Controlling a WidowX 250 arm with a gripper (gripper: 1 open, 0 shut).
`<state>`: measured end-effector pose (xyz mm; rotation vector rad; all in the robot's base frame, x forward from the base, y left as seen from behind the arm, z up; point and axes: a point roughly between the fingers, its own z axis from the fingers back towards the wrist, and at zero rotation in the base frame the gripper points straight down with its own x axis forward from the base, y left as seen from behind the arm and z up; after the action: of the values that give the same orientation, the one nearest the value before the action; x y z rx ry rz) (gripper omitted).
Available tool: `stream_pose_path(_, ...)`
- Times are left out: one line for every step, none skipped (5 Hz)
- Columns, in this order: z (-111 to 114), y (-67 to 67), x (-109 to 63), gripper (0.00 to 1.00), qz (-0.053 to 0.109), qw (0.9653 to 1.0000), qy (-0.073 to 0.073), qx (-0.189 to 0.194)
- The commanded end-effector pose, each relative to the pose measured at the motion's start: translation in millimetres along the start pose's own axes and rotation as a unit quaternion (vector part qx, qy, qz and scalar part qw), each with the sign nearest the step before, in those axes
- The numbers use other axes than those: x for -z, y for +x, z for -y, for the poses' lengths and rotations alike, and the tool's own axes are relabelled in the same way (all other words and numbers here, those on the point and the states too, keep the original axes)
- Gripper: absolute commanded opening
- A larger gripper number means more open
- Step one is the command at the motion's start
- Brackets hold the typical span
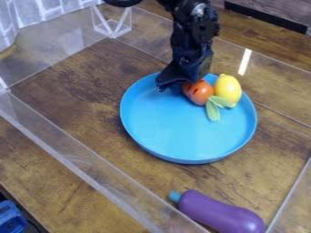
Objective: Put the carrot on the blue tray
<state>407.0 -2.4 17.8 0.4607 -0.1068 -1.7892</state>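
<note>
Camera view, the only one supplied. The gripper (185, 82) points steeply down at the far rim of the tray (183, 132). Its fingers are closed only part of the way, pinched on the carrot (197, 91). The carrot sits low over the tray floor at the far edge; whether it rests on the surface or hangs just above cannot be told. A yellow fruit (226, 88) lies touching the carrot on its right, green leaves (216, 106) trailing toward the tray centre.

Risks, as judged:
- Release near the rim: the carrot is round and may roll against or over the raised edge.
- The fruit is in contact; an opening finger or withdrawing wrist may knock it off the tray.
- If the carrot is not yet down, a drop may make it bounce.

An eggplant (221, 214) lies well apart on the table (73, 118), no hazard.
</note>
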Motion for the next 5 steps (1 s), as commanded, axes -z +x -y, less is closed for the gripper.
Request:
stream_pose_path(32.1,5.0,20.9,0.00,0.016,0.9984,-0.051,0.019)
stream_pose_path(31.5,4.5,19.7,0.00,0.021,0.9978,-0.047,0.041)
stream_pose_path(27.9,15.5,8.4,0.00,0.017,0.9979,-0.049,0.039)
stream_pose_path(24.5,26.6,-3.5,0.00,0.014,0.9979,-0.051,0.037)
stream_pose_path(26.1,25.1,-1.8,0.00,0.011,0.9979,-0.052,0.036)
